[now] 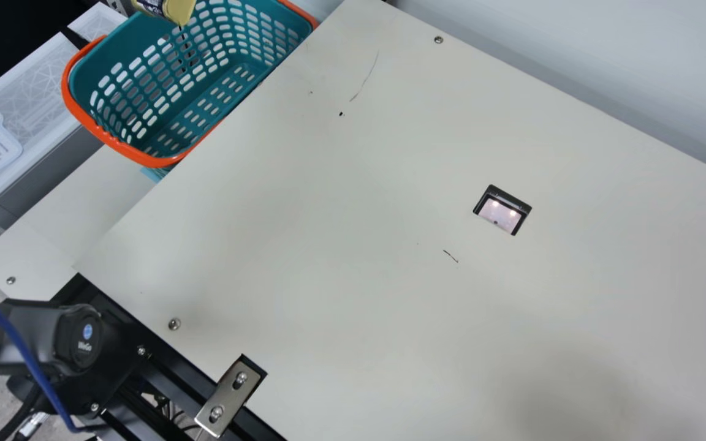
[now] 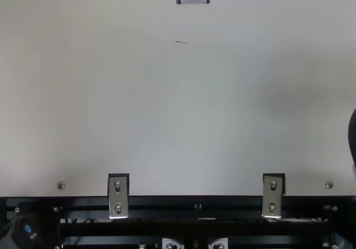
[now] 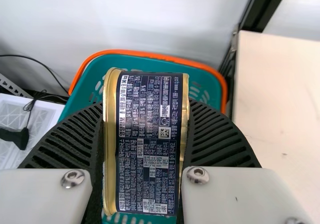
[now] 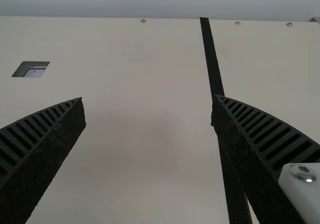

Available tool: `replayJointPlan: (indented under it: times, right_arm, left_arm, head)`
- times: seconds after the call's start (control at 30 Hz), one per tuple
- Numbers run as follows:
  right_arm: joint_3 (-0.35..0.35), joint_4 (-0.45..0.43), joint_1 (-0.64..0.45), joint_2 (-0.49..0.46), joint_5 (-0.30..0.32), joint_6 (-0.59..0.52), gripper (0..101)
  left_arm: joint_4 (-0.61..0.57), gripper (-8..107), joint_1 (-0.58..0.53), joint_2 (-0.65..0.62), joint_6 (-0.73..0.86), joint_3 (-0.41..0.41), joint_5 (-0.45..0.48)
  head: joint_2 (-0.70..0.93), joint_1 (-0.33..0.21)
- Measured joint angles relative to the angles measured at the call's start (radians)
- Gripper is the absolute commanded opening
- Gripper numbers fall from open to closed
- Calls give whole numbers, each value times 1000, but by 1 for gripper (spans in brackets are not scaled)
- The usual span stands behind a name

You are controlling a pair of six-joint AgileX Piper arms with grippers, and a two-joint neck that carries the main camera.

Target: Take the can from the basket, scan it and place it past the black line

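At the far left, a white plastic unit (image 1: pixel 40 79) with a patterned lid sits beside a teal slotted plastic basket with an orange rim and handle (image 1: pixel 144 160), just off the left edge of the cream flat-topped table (image 1: pixel 328 245). A short gold metal can with a dark blue printed label (image 1: pixel 178 11) is held up over the basket, on its side, its gold ends facing the ribbed fingers. The left gripper (image 3: pixel 144 129), in the left wrist view, is closed in as far as the can's length allows, one finger against each end, and a small square code on the label faces the camera. At the near left stands a black arm joint (image 1: pixel 77 340) with a blue cable (image 1: pixel 25 355) across it. Towards the middle of the table, a dark-framed rectangular scanner window (image 1: pixel 502 210) is set into the top, two small lights glowing in it. Farther right, in the right wrist view, the right gripper (image 4: pixel 148 104) is spread wide with nothing between its fingers. A straight black line (image 4: pixel 211 59) runs from near to far across the tabletop, right of the scanner window, partly behind the right-hand finger.
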Motion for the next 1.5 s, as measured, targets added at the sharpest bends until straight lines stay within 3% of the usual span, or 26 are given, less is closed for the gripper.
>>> replayJointPlan:
  times: [0.73, 1.5]
  right_arm:
    - [0, 0, 0, 0, 0, 0, 101]
    - [0, 0, 0, 0, 0, 0, 101]
  left_arm:
    - [154, 10, -97, -242, -354, -6, 154]
    - [358, 10, -231, -390, -729, -36, 284]
  head:
    - [0, 0]
    - [0, 0]
